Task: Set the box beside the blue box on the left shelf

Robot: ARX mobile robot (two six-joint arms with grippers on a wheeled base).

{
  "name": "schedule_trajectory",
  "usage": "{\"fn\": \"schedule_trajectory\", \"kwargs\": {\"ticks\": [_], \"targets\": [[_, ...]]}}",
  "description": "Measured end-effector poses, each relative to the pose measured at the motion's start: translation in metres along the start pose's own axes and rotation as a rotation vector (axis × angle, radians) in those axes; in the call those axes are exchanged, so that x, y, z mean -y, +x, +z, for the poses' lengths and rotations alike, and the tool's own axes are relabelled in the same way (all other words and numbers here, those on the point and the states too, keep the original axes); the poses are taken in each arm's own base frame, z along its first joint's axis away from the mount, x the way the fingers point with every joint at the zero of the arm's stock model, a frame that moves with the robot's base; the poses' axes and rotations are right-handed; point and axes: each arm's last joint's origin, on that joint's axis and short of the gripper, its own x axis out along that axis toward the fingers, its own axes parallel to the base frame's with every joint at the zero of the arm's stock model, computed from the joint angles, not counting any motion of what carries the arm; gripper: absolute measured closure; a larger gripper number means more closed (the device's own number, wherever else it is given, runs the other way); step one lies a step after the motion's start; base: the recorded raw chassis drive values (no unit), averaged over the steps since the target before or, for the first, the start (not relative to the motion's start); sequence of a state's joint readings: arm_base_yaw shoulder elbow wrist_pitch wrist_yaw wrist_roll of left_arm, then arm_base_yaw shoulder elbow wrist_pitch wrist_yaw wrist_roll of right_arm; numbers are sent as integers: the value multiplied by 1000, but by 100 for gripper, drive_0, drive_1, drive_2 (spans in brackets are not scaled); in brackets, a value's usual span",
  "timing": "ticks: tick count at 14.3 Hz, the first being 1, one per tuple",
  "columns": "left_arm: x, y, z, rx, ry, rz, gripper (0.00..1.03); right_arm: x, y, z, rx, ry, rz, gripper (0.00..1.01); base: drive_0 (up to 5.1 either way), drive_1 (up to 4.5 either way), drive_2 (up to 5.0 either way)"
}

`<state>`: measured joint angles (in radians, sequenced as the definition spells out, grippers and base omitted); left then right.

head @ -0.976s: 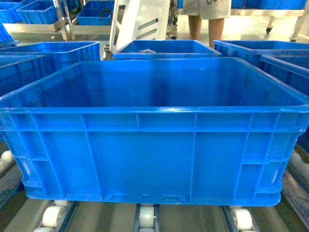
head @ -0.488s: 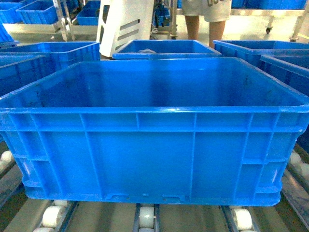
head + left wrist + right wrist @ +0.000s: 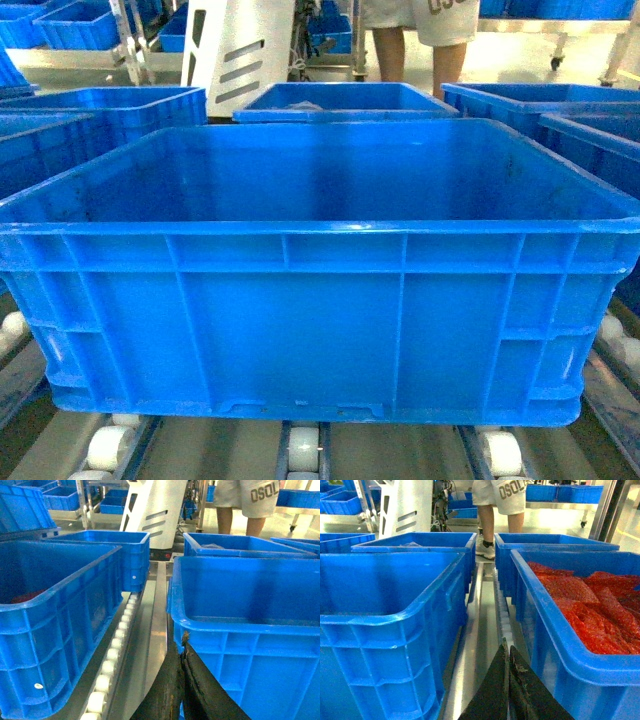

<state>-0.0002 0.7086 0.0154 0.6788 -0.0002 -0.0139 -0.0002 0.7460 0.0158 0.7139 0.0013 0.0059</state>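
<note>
1. The box (image 3: 310, 300) is filling most of the head view, sitting upright and open-topped on the left shelf (image 3: 300, 445), whose white wheels are showing under its near wall. Nothing is showing inside it.
2. A neighbouring blue crate (image 3: 55, 625) is standing to the box's left in the left wrist view, apart from it, with a rail of rollers (image 3: 112, 660) running between the two.
3. Another crate (image 3: 580, 625) is sitting to the box's right in the right wrist view, holding red bagged goods (image 3: 590, 605), with a metal rail between it and the box.
4. More blue crates (image 3: 345, 100) are lining up behind the box.
5. A white machine housing (image 3: 235, 50) is standing beyond them, and a person in pale shorts (image 3: 500, 500) is standing on the floor farther back.
6. The left gripper (image 3: 184, 680) is showing its dark fingers pressed together, tips touching the box's near left corner just under the rim.
7. The right gripper (image 3: 509, 685) is showing its fingers closed together, holding nothing, pointing into the gap between the box and the crate of red goods.
</note>
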Motion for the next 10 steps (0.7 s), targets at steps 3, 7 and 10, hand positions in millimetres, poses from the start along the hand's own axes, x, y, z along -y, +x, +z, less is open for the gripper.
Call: {"fn": "schedule_trajectory", "kwargs": {"ticks": [3, 7, 10], "targets": [[0, -10, 5, 17, 0, 0, 101, 0, -11, 5, 19, 0, 0, 100, 0, 0, 0], [0, -21, 7, 27, 0, 0, 101, 0, -22, 8, 28, 0, 0, 100, 0, 0, 0], [0, -27, 8, 32, 0, 0, 101, 0, -28, 8, 31, 0, 0, 100, 0, 0, 0]]}}
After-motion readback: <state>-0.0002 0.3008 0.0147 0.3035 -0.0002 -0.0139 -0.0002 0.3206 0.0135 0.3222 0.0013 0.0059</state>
